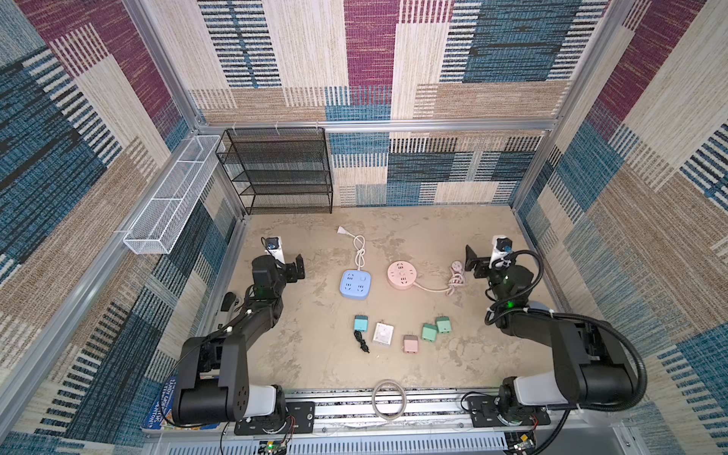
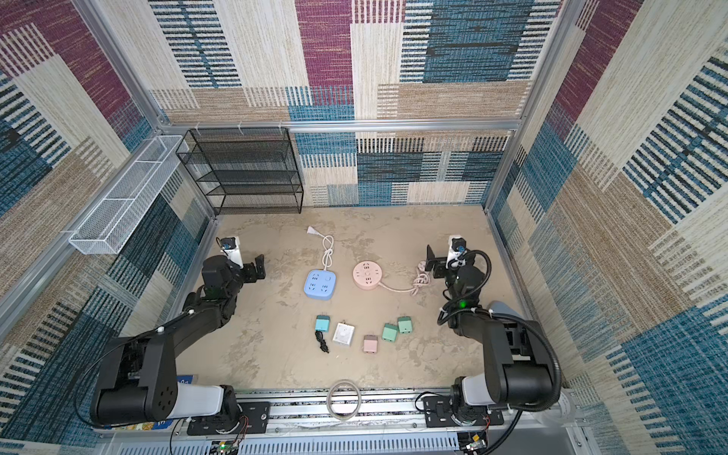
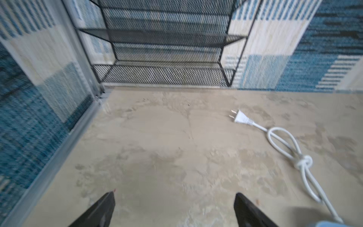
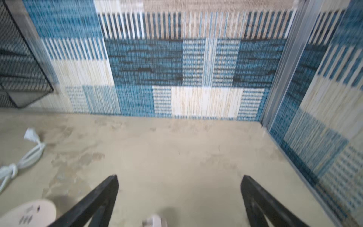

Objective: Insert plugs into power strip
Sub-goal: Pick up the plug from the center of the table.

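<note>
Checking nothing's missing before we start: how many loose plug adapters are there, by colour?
Mint green boxy plug adapters: 2
Pink boxy plug adapter: 1
White boxy plug adapter: 1
Teal boxy plug adapter with black cord: 1
Total: 5

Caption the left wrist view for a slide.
Open left gripper above tan tabletop; white plug and knotted cord nearby, black mesh shelf beyond.

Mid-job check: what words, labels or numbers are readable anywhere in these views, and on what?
"SANDY GR...": white letters on the blue printed item at the near left edge, in a top view; the word is cut off and the lines under it are too blurred to read.
Blue power strip and pink power strip: markings too small to read.
White plug: no legible text.
Wrist views: none.
</note>
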### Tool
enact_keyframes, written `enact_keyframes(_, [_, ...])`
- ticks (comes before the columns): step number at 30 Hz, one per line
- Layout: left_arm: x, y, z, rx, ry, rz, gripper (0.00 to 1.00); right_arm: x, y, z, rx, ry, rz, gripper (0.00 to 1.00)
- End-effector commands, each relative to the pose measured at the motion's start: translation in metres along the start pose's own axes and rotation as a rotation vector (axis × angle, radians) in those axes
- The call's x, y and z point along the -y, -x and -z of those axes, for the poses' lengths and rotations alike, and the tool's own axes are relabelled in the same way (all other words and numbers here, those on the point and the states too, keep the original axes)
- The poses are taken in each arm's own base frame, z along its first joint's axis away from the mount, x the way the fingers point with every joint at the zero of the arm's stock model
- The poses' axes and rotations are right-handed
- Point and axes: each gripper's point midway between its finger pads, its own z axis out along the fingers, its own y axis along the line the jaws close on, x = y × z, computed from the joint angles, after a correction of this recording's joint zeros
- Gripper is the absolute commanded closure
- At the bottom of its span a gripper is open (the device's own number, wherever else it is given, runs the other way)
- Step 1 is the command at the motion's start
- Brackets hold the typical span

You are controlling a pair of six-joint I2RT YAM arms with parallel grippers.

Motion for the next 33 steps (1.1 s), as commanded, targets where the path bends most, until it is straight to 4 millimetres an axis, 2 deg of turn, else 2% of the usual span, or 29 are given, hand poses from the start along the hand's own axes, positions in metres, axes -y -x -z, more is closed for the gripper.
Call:
enact_keyframes(1, [-0.010,-0.039,0.007,-0.166,0.067,0.071,0.01,0.006,-0.008,-0.001,-0.137,-0.055,-0.132,0.00])
enact_keyframes(2, [-0.006,-0.040,0.007,-0.171,0.052,0.091,0.01,0.009,-0.010,-0.004,-0.184,-0.079,-0.191,0.00])
enact_keyframes(5, [-0.001,-0.038,0.014,-0.220,0.070,0.128,0.01,0.006,-0.032,-0.004,-0.333,-0.107,-0.303,0.00])
enact_keyframes(7, [0.000,-0.033,0.020,-0.249,0.093,0.189,0.01,0.004,-0.040,0.004,-0.378,-0.135,-0.341,0.00])
enact_keyframes(10, [0.016,-0.019,0.029,-0.297,0.081,0.187,0.01,-0.008,-0.042,0.018,-0.443,-0.135,-0.353,0.00])
enact_keyframes(12, [0.037,-0.012,0.031,-0.353,0.014,0.243,0.01,-0.016,-0.037,0.027,-0.485,-0.124,-0.380,0.00])
enact_keyframes(13, [0.054,-0.011,0.031,-0.389,-0.065,0.282,0.00,-0.022,-0.033,0.033,-0.502,-0.104,-0.402,0.01])
enact_keyframes(15, [0.083,-0.014,0.038,-0.481,-0.192,0.346,0.00,-0.032,-0.025,0.043,-0.528,-0.070,-0.448,0.11])
enact_keyframes(16, [0.096,-0.017,0.045,-0.524,-0.237,0.355,0.00,-0.038,-0.020,0.047,-0.547,-0.047,-0.470,0.17])
enact_keyframes(19, [0.119,-0.028,0.072,-0.597,-0.272,0.265,0.00,-0.058,-0.024,0.061,-0.651,0.035,-0.522,0.21])
enact_keyframes(22, [0.132,-0.033,0.095,-0.630,-0.286,0.191,0.01,-0.082,-0.033,0.074,-0.749,0.155,-0.585,0.24])
enact_keyframes(25, [0.143,-0.041,0.109,-0.690,-0.314,0.173,0.00,-0.108,-0.042,0.085,-0.838,0.291,-0.660,0.27])
enact_keyframes(27, [0.149,-0.045,0.117,-0.714,-0.346,0.174,0.00,-0.120,-0.046,0.092,-0.885,0.358,-0.712,0.34])
enact_keyframes(28, [0.152,-0.046,0.122,-0.718,-0.366,0.173,0.00,-0.127,-0.047,0.095,-0.899,0.400,-0.734,0.35])
enact_keyframes(33, [0.156,-0.043,0.131,-0.712,-0.390,0.179,0.00,-0.134,-0.056,0.099,-0.959,0.434,-0.757,0.36])
